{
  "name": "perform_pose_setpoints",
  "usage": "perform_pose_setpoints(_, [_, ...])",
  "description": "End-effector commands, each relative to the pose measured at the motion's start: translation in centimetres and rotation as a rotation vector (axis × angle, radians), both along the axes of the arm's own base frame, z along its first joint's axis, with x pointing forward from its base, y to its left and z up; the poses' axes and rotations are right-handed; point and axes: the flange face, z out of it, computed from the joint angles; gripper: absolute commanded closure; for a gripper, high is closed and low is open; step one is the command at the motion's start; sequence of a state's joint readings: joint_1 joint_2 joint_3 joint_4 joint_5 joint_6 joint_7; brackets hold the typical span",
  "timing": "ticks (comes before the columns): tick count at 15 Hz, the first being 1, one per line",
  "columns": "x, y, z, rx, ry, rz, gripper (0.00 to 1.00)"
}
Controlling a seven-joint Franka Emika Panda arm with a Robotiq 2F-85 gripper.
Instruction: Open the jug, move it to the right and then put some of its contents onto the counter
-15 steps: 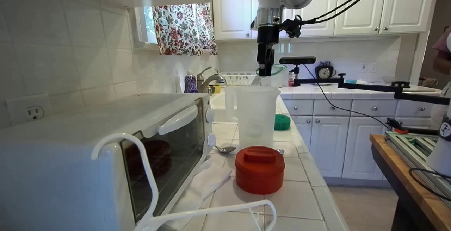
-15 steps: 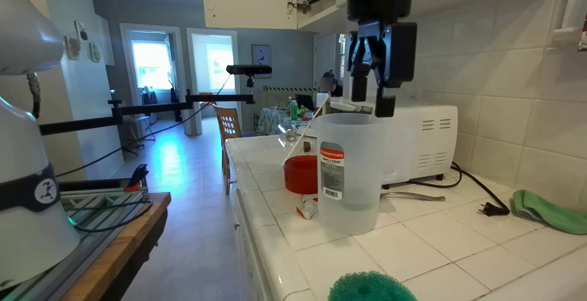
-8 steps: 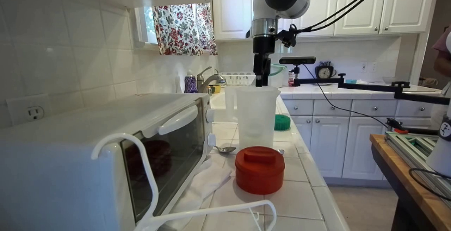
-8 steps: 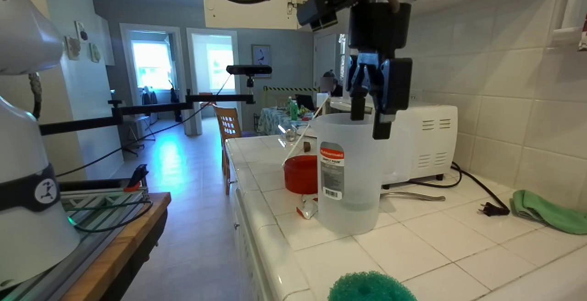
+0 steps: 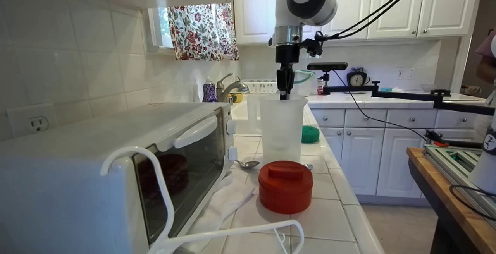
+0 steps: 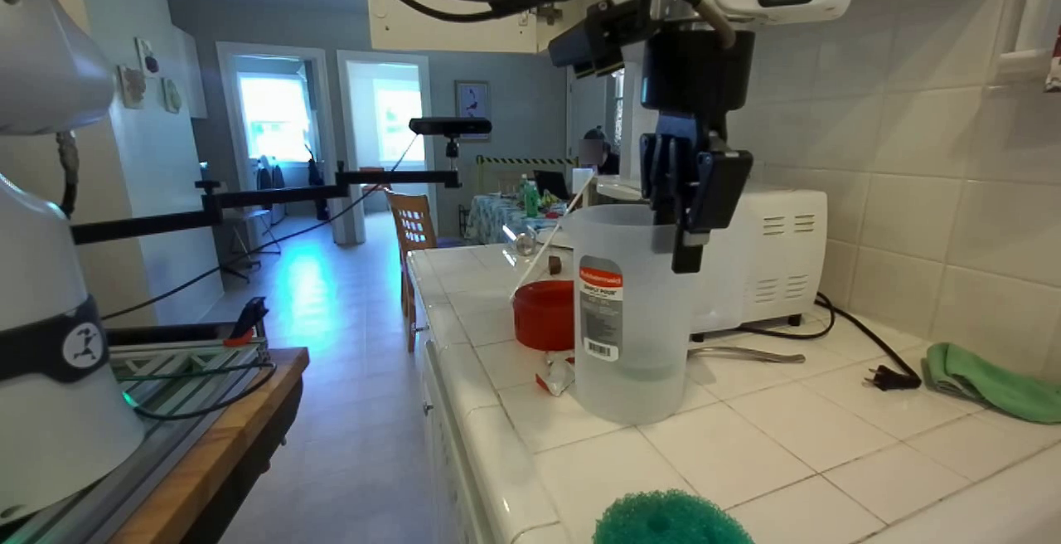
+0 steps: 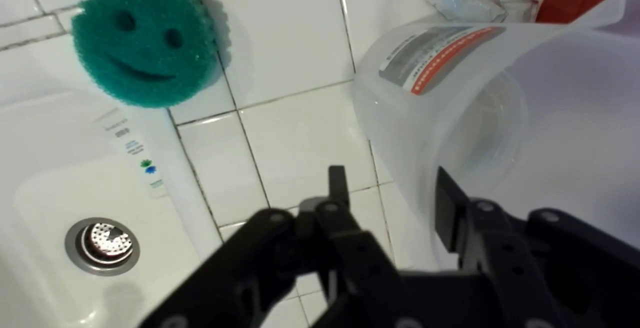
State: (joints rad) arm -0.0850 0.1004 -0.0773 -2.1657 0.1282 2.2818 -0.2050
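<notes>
We read "Rubbermaid" and "Simply Pour" above a barcode [image 6: 601, 349] on the label [image 6: 600, 312] of the jug [image 6: 638, 316], which stands upright on the counter [image 6: 746, 444] near the red lid [image 5: 285, 192]. We see the gripper [image 7: 391, 188] at the jug's rim, its fingers [image 7: 338, 183] spread, one outside the wall, one over the mouth; whether they touch, we cannot tell. Print [image 7: 134, 147] by the sink [image 7: 55, 198] is too blurred to read.

Green scrubber [image 7: 145, 40], spoon [image 5: 248, 164], floral curtain [image 5: 203, 33].
</notes>
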Motion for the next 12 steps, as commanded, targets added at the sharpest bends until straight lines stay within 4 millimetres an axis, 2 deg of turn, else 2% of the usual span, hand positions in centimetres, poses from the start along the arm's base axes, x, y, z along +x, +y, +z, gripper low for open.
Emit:
perform_pose_setpoints(1, [0.6,-0.8,0.5,0.005,-0.015,-0.017,0.86])
perform_pose_setpoints(3, [0.6,-1.5,0.5,0.0,-0.017,-0.032,0.99])
perform_pose_setpoints(12, [-0.1,-5.8,0.9,-0.012,-0.029,-0.133,0.99])
